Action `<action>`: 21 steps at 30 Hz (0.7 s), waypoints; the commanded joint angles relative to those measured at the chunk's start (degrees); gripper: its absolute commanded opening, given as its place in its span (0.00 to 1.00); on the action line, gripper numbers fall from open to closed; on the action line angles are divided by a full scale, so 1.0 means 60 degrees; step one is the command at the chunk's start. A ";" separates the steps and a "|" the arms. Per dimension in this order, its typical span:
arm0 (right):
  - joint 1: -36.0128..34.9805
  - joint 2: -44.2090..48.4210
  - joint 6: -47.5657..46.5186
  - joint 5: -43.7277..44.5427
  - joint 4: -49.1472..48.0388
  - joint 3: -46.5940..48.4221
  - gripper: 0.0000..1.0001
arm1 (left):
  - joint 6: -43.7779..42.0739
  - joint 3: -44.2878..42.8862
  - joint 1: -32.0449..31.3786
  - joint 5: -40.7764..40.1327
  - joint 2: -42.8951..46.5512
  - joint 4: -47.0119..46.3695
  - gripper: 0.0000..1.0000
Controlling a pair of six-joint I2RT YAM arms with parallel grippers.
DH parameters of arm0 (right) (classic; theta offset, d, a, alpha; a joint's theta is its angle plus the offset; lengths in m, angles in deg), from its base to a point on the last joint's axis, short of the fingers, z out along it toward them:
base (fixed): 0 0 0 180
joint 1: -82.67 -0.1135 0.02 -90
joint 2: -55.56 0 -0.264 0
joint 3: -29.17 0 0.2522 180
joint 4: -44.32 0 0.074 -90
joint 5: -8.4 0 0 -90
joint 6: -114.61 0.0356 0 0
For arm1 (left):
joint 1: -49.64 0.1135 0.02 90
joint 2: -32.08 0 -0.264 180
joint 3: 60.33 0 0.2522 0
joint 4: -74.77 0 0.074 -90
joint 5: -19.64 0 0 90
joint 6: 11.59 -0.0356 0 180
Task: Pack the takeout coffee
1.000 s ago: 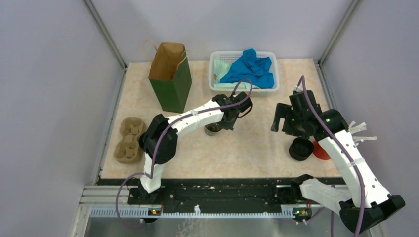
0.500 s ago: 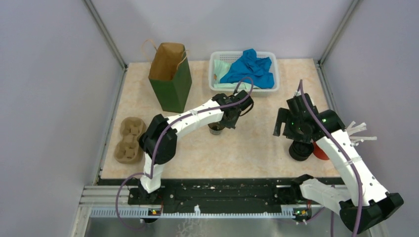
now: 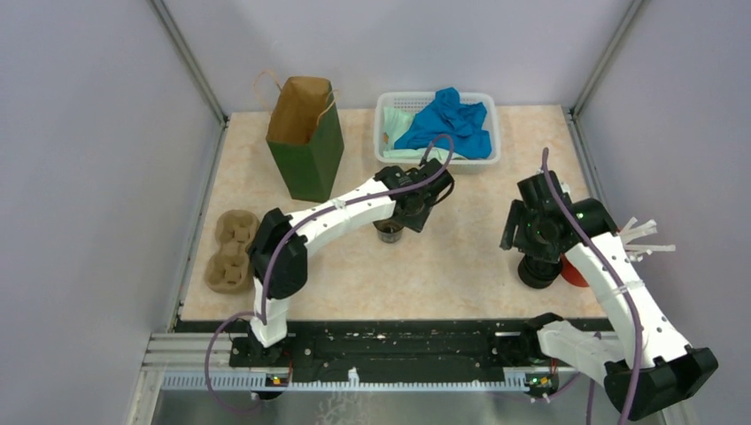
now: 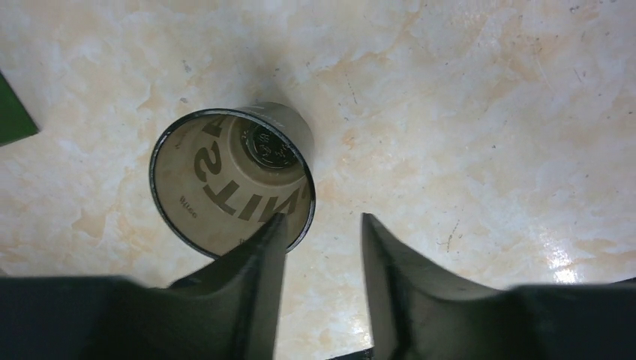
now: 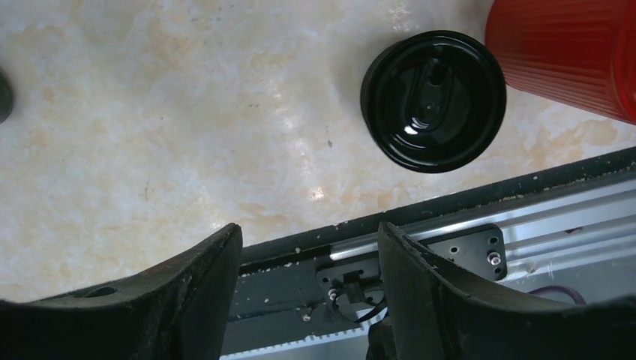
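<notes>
Centre of the tabletop (image 3: 460, 266): an open black cup (image 4: 217, 187) (image 3: 388, 234) stands upright with no lid. Its tan inner wall carries dark lettering, and its bottom is in plain view.
Left hand (image 4: 322, 225) (image 3: 409, 212): released and grasping nothing, with the fingers apart over bare tabletop at the cup's lower right. In the left wrist view one finger (image 4: 255, 285) overlaps the cup's rim, and contact cannot be told. The other finger is clear of the cup.
Takeout coffee (image 5: 433, 101) (image 3: 538, 271): a black cup with its black lid on, upright at the right of the tabletop near the front edge. It is just beside the red cup.
Right hand (image 5: 309, 232) (image 3: 530, 232): released, fingers wide apart, grasping nothing. In the top view it hangs over the rear of the takeout coffee. In the right wrist view the coffee lies beyond the fingertips, in the upper right.
Red cup (image 5: 562, 52) (image 3: 577, 273): ridged, right of the coffee, with white sticks (image 3: 645, 235) poking out.
Cardboard cup tray (image 3: 232, 252): at the left edge, well apart from both cups.
Green paper bag (image 3: 310, 155): standing open, upper left.
White basket (image 3: 383, 124): at the rear, holding a blue cloth (image 3: 447, 124).
</notes>
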 commanded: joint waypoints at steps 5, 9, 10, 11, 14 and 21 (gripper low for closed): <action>0.1792 0.0147 -0.0860 -0.0944 -0.0540 -0.0931 0.65 | -0.0173 -0.0627 -0.0039 0.0128 0.1142 0.0081 0.64; 0.2003 -0.0181 -0.1003 -0.0935 -0.0867 -0.1177 0.64 | -0.0388 -0.0724 -0.0039 0.0413 0.1544 -0.0141 0.70; 0.2042 -0.0257 -0.0993 -0.0887 -0.0935 -0.1163 0.63 | -0.0432 -0.0705 -0.0039 0.0446 0.1656 -0.0218 0.71; 0.2092 -0.0345 -0.0989 -0.0795 -0.0976 -0.1168 0.62 | -0.0469 -0.0697 -0.0039 0.0459 0.1761 -0.0266 0.71; 0.2321 -0.0648 -0.0989 -0.0803 -0.1291 -0.1317 0.57 | -0.0520 -0.0713 -0.0025 0.0571 0.2031 -0.0326 0.73; 0.3191 -0.1450 -0.1193 -0.0837 -0.2070 -0.1546 0.54 | -0.0421 -0.0548 -0.0010 0.0830 0.2447 -0.0406 0.73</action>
